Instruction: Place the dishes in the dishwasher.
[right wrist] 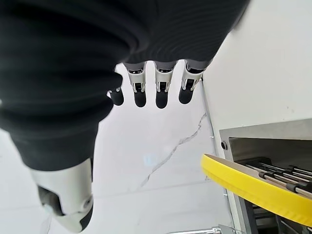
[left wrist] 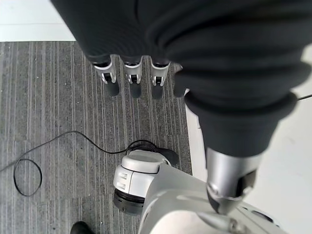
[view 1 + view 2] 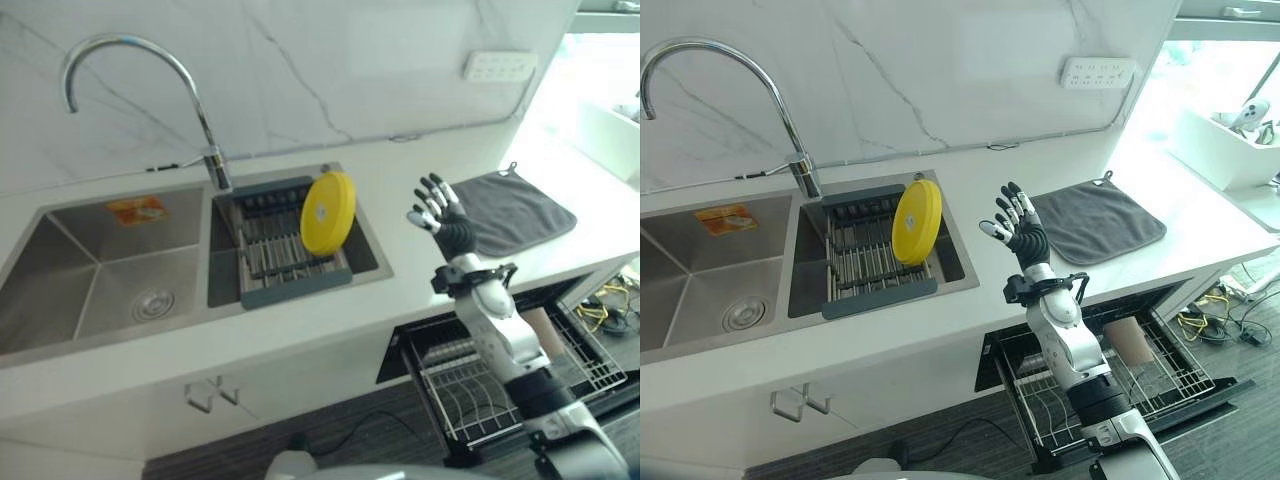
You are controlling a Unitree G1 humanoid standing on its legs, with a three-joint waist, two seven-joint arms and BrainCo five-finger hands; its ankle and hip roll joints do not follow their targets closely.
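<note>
A home kitchen: a double steel sink (image 3: 100, 270) with gooseneck faucet (image 3: 140, 90) set in a white counter (image 3: 420, 260), marble backsplash (image 3: 300, 70) behind, open dishwasher (image 3: 1110, 385) below.

The plate (image 3: 328, 212) was bright yellow, standing in a dark grey drying rack (image 3: 290, 250) with metal wires. The sink (image 3: 95, 270) was brushed steel with an orange sticker (image 3: 137, 209) on its far wall. The surface (image 3: 420, 170) was plain white and the backsplash (image 3: 350, 60) was white marble with thin grey veins. To the right lay a dark grey cloth (image 3: 515, 212). The floor (image 2: 58, 107) was grey with fine stripes.
</note>
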